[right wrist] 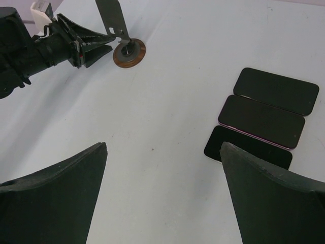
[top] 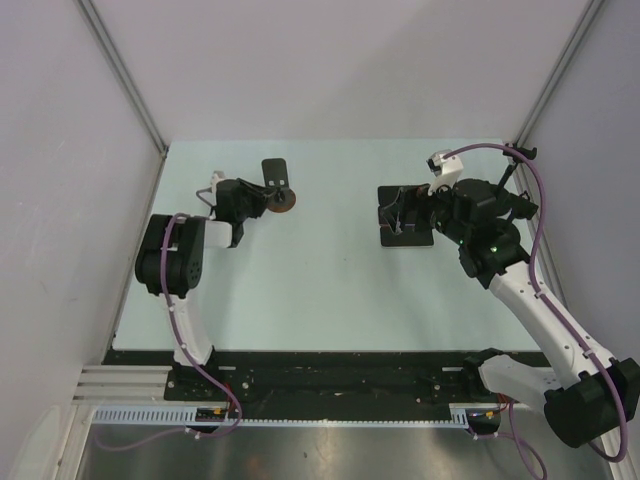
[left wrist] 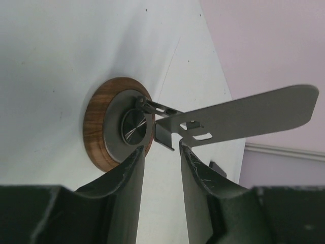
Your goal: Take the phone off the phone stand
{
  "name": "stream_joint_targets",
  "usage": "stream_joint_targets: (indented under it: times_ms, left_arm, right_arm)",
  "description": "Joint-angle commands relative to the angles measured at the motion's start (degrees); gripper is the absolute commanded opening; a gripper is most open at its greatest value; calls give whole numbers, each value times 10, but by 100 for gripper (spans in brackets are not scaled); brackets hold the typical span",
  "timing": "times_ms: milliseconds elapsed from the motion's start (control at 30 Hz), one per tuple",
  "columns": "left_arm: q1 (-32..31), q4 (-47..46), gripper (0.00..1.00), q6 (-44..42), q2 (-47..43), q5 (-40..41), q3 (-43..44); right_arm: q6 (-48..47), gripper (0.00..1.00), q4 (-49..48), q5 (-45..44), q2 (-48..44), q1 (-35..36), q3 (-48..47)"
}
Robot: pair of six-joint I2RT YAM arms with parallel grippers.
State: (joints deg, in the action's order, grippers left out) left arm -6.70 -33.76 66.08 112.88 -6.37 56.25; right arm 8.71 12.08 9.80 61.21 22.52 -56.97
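The phone stand has a round wooden base and a grey metal plate on a hinged neck; no phone rests on it. It stands at the back left and also shows in the right wrist view. My left gripper is open with a narrow gap, its fingertips right at the stand's neck, one by the base and one under the plate. Three dark phones lie flat side by side on the table at the right. My right gripper is open wide and empty, hovering high above them.
The pale table is walled by white panels at the left, back and right. The left arm reaches to the stand from the left. A cable loops by the right arm.
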Motion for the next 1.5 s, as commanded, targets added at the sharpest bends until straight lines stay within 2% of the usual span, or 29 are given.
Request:
stream_joint_targets:
  times_ms: [0,267,367,400,533,800,933,1200,1467]
  left_arm:
    - [5,-46,39,40,17,15,23]
    - [11,-97,33,52,36,23,18]
    - [12,-111,25,59,38,20,14]
    - [13,-113,17,62,38,18,13]
    - [13,-133,0,67,26,5,-4]
    - [12,-152,0,62,-51,-47,-67]
    - [1,-151,1,75,-106,-87,-112]
    - [-39,-136,0,92,-227,-145,-218]
    - [-102,-83,0,76,-364,-150,-272]
  right_arm:
    - [-12,100,-13,10,-6,-3,4]
    - [-11,100,-13,17,3,-3,4]
    - [-10,100,-15,19,6,-2,4]
    - [-10,100,-14,20,6,-2,4]
    - [-6,100,-14,26,7,-3,4]
    - [-10,100,-23,50,6,5,4]
    - [-24,100,-32,51,11,30,4]
    - [-48,99,-71,32,39,114,3]
    - [-83,97,-69,-2,82,190,-25]
